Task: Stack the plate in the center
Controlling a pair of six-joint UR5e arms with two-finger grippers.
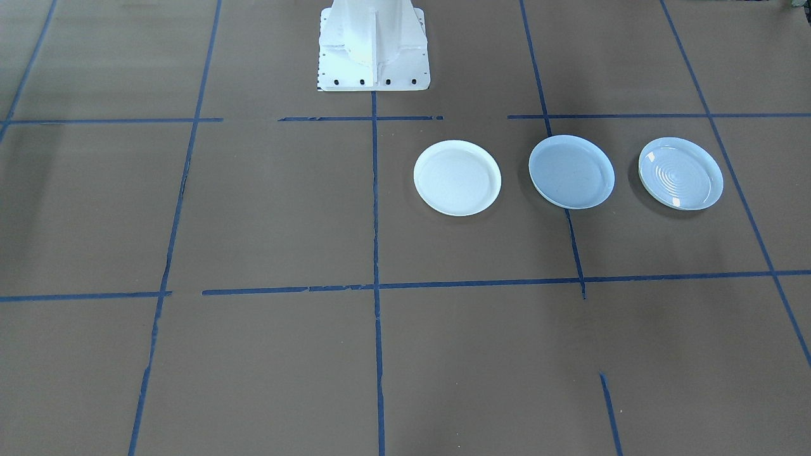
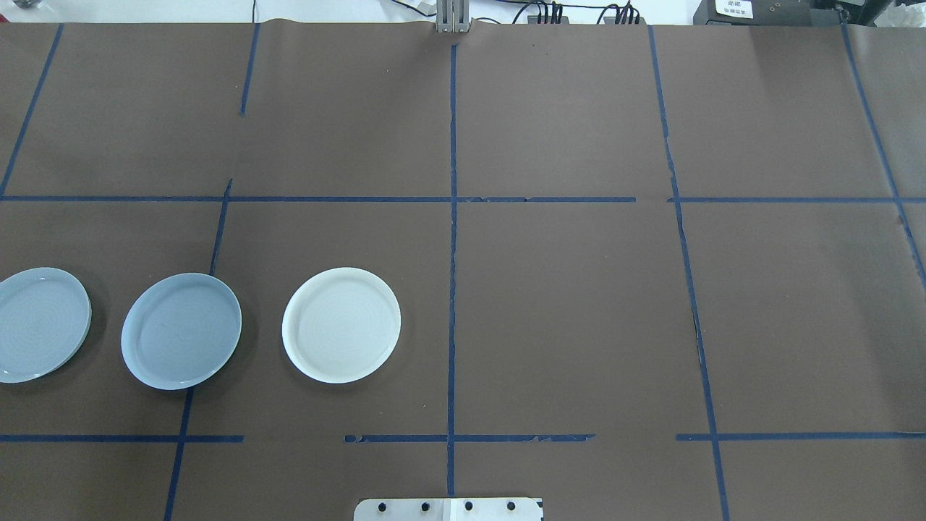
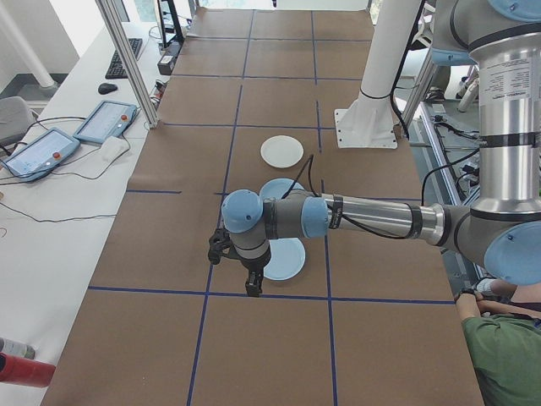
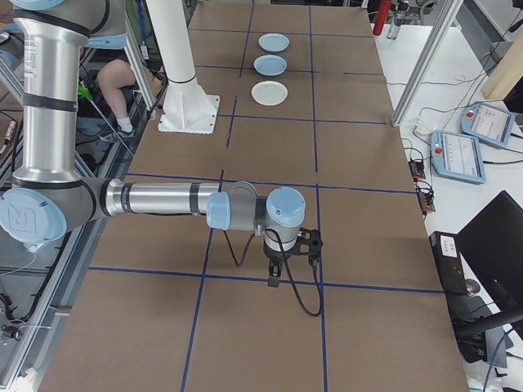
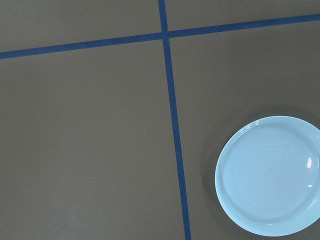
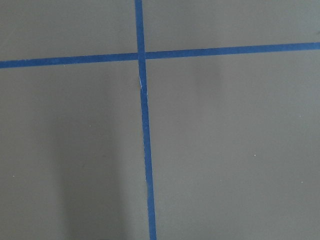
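I see 3 plates unstacked; the matte grey-blue plate (image 1: 571, 171) sits right of frame center. It looks rigid, breakable, slick; I'd pinch its rim. Can't tell either gripper's opening.

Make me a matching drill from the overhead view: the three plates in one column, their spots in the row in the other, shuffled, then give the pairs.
Things:
1. white plate
2. matte grey-blue plate
3. ringed glossy plate

Places:
A. middle of the row
B. cut off by the view's left edge
C. nearest the central tape line

Pairs: 1-C, 2-A, 3-B
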